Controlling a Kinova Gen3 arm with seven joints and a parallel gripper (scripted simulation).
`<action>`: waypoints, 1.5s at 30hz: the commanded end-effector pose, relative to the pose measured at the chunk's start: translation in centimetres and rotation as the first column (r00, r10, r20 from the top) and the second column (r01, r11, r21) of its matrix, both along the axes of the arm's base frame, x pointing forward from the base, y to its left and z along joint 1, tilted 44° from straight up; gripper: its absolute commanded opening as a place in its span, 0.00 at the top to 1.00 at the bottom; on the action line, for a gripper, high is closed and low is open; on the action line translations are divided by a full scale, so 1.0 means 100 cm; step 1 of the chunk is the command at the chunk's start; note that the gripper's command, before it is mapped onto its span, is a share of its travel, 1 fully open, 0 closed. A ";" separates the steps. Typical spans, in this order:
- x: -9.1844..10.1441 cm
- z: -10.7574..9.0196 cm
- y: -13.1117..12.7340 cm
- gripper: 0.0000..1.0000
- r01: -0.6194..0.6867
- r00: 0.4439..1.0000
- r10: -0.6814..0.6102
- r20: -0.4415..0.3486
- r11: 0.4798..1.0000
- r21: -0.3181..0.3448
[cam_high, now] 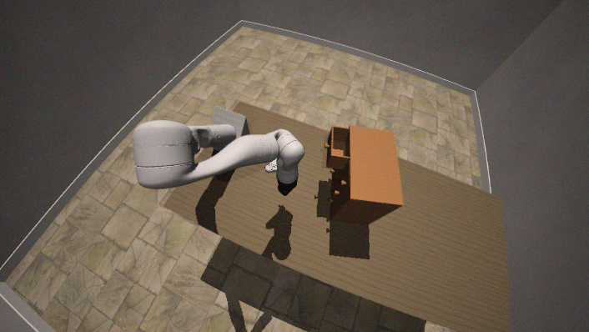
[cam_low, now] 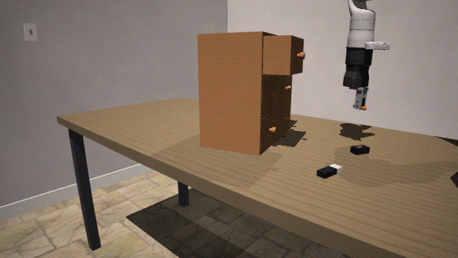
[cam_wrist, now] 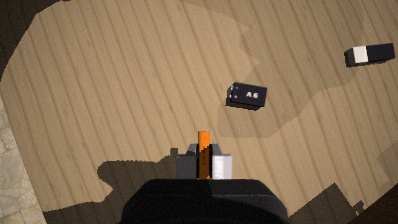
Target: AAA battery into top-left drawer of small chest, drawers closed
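My gripper (cam_low: 360,105) (cam_wrist: 204,155) is shut on the orange AAA battery (cam_low: 364,108) (cam_wrist: 204,137), held crosswise between the fingertips, well above the table. In the top view the fingers and battery are hidden below the wrist. The small wooden chest (cam_high: 375,167) (cam_low: 230,91) stands upright, apart from the gripper, its fronts facing the arm's side. Its top-row left drawer (cam_high: 338,162) (cam_low: 277,55) is pulled partly out, looks level and is open at the top. The other drawers look pushed in, though their fronts are in shadow.
A black box (cam_low: 360,150) (cam_wrist: 250,96) marked A6 lies on the table (cam_high: 438,233) (cam_low: 130,129) near the gripper. A black-and-white block (cam_low: 327,172) (cam_wrist: 380,53) lies farther off. The knob (cam_high: 327,145) (cam_low: 301,55) of the open drawer sticks out towards the arm.
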State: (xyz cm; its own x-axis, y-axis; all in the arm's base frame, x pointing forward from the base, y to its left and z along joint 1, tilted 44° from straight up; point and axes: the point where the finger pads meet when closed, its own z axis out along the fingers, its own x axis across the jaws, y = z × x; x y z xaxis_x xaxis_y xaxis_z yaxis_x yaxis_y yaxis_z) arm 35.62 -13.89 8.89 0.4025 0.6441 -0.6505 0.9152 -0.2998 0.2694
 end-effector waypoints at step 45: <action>0.029 -0.096 0.101 0.76 -0.393 0.807 0.411 -0.424 0.910 0.133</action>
